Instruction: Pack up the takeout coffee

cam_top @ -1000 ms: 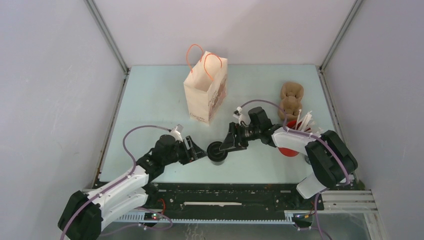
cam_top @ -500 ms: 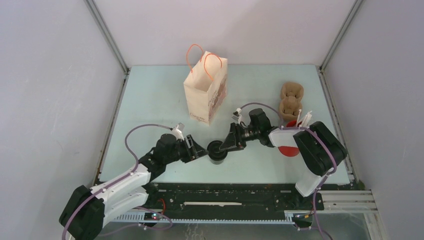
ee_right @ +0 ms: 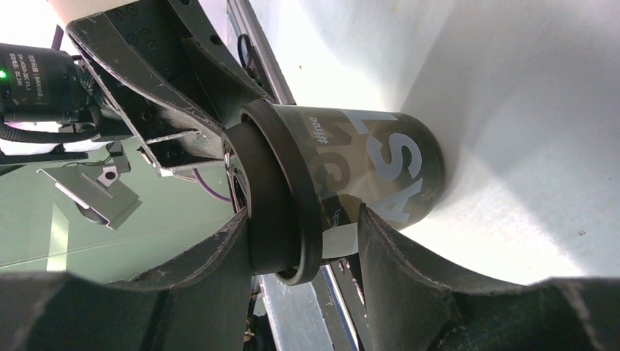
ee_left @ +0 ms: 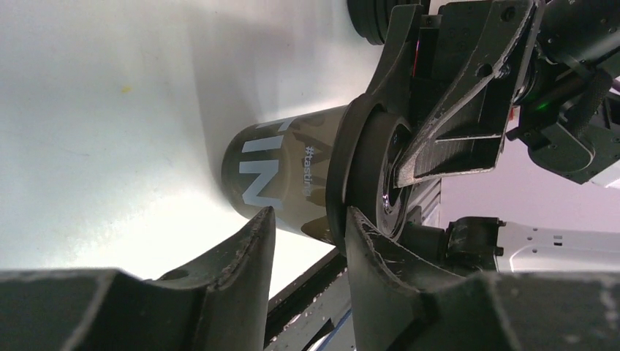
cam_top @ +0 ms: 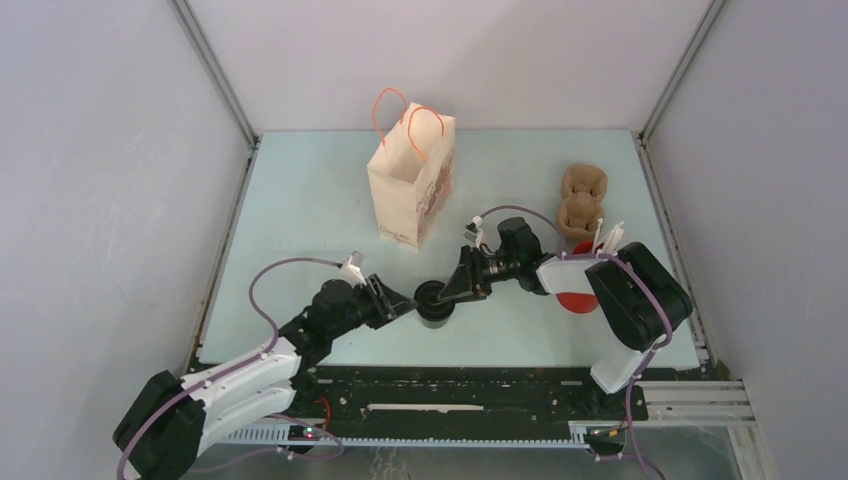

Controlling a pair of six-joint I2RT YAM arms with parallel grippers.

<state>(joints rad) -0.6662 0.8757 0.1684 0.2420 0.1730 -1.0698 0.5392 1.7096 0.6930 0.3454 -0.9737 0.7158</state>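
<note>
- While the takeout coffee (cam_top: 433,301) stands upright on the worktop (cam_top: 300,220), my left fingers (ee_left: 241,256) and right fingers (ee_right: 395,256) sit half-spread at its lid rim
- whether either pair grips it, I cannot tell

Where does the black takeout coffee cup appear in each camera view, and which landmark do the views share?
Top external: the black takeout coffee cup low centre, seen from above.
Left wrist: the cup mid-frame, lid to the right.
Right wrist: the cup mid-frame, lid to the left.
Shared landmark: its black lid.
</note>
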